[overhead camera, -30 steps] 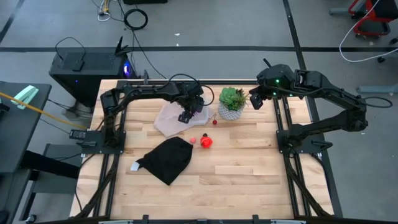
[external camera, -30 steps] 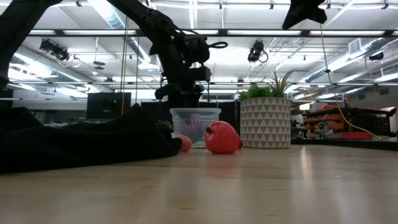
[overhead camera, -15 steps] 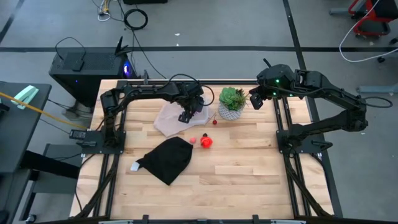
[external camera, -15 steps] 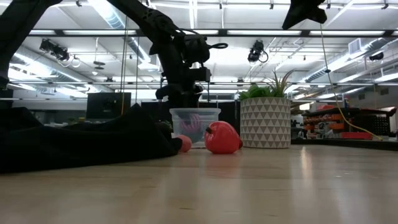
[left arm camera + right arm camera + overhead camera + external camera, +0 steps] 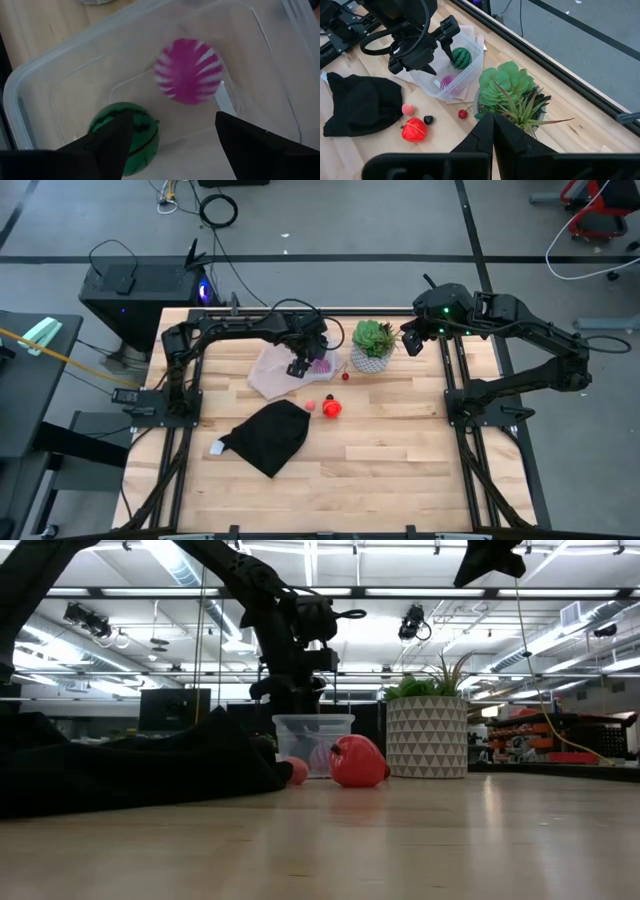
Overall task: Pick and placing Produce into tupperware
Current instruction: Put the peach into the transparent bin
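Note:
The clear tupperware (image 5: 60,95) stands on a pale sheet at the table's far middle (image 5: 318,364) and holds a green striped ball (image 5: 131,134) and a magenta striped piece (image 5: 189,71). My left gripper (image 5: 172,120) hovers open just above the tub (image 5: 313,740) and touches nothing. On the table nearer the front lie a red-orange piece (image 5: 332,408), a pink bit (image 5: 311,405), a small dark bit (image 5: 428,119) and a red cherry (image 5: 345,376). My right gripper (image 5: 493,120) is shut, raised above the plant pot's right side (image 5: 410,340).
A green succulent in a white patterned pot (image 5: 373,346) stands right of the tub. A black cloth (image 5: 268,435) lies heaped at the near left. The pale translucent sheet (image 5: 265,375) spreads under and left of the tub. Bare wood fills the table's near and right parts.
The magenta striped piece has dropped from high inside the tub, below my left gripper, to the tub's floor beside the green ball. Both arms have kept still.

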### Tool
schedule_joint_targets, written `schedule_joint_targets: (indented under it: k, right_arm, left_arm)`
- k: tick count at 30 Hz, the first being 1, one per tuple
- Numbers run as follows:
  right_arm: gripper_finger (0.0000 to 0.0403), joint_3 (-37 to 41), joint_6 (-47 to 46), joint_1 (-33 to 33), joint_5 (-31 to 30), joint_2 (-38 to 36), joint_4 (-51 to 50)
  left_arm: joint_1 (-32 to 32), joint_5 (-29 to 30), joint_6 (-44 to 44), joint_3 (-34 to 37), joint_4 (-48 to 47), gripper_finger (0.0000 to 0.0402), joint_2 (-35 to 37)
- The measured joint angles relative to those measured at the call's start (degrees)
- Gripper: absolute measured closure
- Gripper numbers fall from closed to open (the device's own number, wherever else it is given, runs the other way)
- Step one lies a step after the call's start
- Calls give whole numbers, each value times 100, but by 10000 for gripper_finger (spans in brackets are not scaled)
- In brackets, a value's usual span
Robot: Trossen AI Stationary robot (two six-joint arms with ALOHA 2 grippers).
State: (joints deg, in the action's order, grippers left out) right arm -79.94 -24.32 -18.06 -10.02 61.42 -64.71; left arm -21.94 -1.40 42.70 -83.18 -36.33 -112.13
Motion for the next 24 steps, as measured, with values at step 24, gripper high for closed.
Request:
schedule_joint_targets:
  k: [24]
  right_arm:
    - [387, 0, 48, 0, -44, 1, -249]
  left_arm:
    - [905, -948, -1638, -2371, -1814, 111, 56]
